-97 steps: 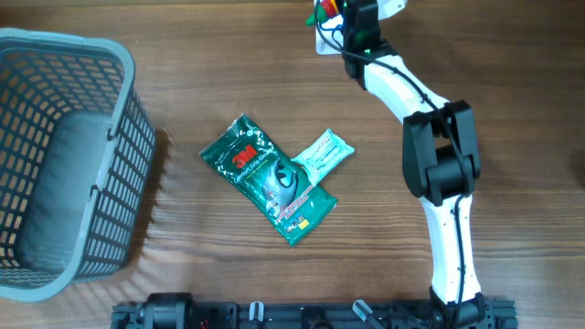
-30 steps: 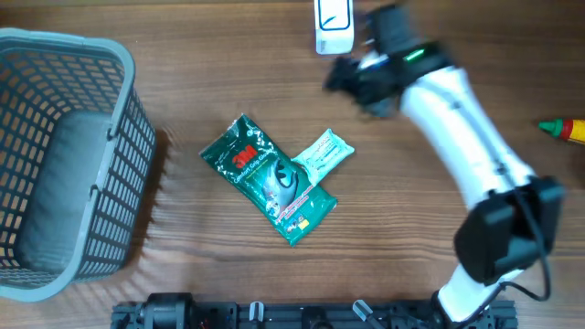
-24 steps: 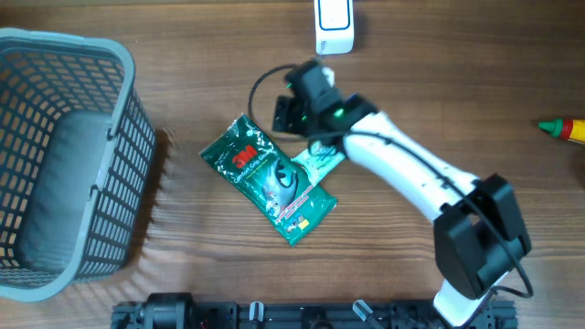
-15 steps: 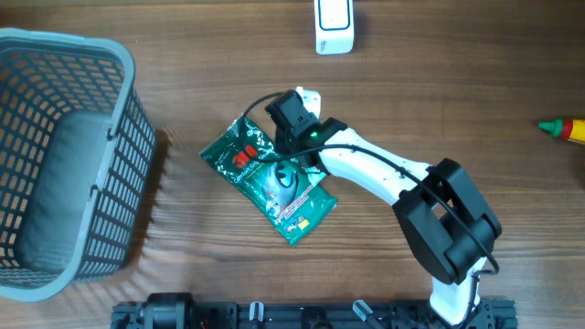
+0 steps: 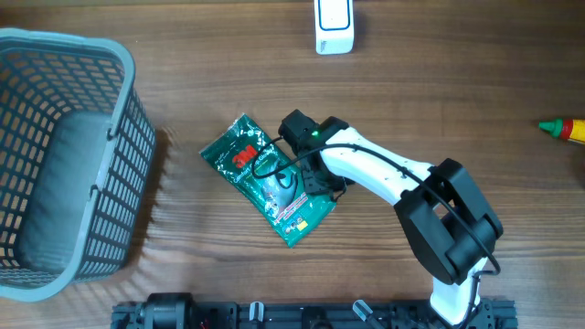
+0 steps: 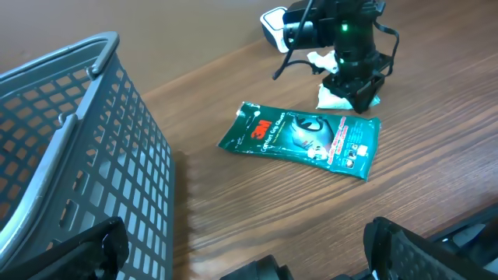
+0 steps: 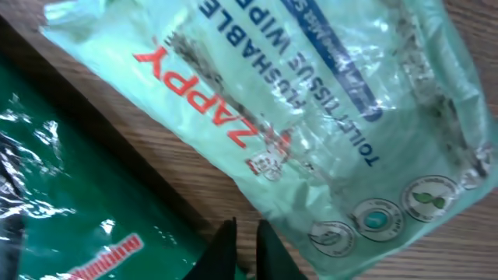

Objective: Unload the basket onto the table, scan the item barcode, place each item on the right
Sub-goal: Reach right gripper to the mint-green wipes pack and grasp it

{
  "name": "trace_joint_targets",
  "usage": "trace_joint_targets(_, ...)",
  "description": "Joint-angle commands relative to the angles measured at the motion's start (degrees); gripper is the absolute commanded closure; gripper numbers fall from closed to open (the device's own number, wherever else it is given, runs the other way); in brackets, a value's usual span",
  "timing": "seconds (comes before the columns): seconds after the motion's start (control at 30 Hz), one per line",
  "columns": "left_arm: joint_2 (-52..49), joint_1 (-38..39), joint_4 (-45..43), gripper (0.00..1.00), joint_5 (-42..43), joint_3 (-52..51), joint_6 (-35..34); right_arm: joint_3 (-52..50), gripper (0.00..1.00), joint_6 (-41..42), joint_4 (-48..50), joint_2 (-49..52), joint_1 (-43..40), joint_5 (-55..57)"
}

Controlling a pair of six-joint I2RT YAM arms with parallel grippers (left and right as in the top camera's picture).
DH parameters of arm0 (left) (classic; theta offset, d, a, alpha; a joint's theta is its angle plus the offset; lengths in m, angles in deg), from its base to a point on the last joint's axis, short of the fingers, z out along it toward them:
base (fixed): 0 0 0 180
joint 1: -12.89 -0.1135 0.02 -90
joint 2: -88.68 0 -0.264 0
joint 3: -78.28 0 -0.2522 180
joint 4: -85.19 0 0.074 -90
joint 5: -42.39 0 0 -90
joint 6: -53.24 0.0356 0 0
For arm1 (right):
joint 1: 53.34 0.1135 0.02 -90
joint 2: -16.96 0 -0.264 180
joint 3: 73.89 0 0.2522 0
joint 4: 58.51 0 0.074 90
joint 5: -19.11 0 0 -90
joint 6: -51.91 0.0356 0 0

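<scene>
Right gripper bears down on the wooden table, its two dark fingers drawn almost together with only a thin slit between them; whether they pinch anything cannot be told. Directly beneath and just ahead of its tips lies a pale green pack of flushable wipes, printed "ZAPPY", flat on the wood and largely covered by the gripper from overhead. Just apart from that pack on the side toward the basket lies a dark green 3M packet, also flat, one end tucked under the gripper's black cable. Well beyond the gripper, at the far edge of the table, stands a white barcode scanner. A grey mesh basket sits well apart past the green packet, and a red and yellow bottle tip pokes in at the opposite edge. Left gripper hangs above the near edge, jaws spread wide and holding nothing.
</scene>
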Motion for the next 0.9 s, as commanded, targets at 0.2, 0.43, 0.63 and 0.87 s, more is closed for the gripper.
trace_joint_targets(0.2,0.17,0.15,-0.13,0.00,-0.11,0.00,0.31,0.07,0.62,-6.05,3.56,-6.64,-0.48,8.83)
trace_joint_targets(0.43,0.17,0.15,-0.13,0.00,-0.11,0.00,0.31,-8.79,0.38,-16.81,16.06,-6.62,-0.39,9.44)
trace_joint_targets(0.63,0.17,0.15,-0.13,0.00,-0.11,0.00,0.31,-14.82,0.35,-21.24,26.45,-6.58,-0.44,11.91)
trace_joint_targets(0.87,0.17,0.15,-0.13,0.00,-0.11,0.00,0.31,-18.05,0.92,-20.44,26.86,-6.60,-0.44,9.44)
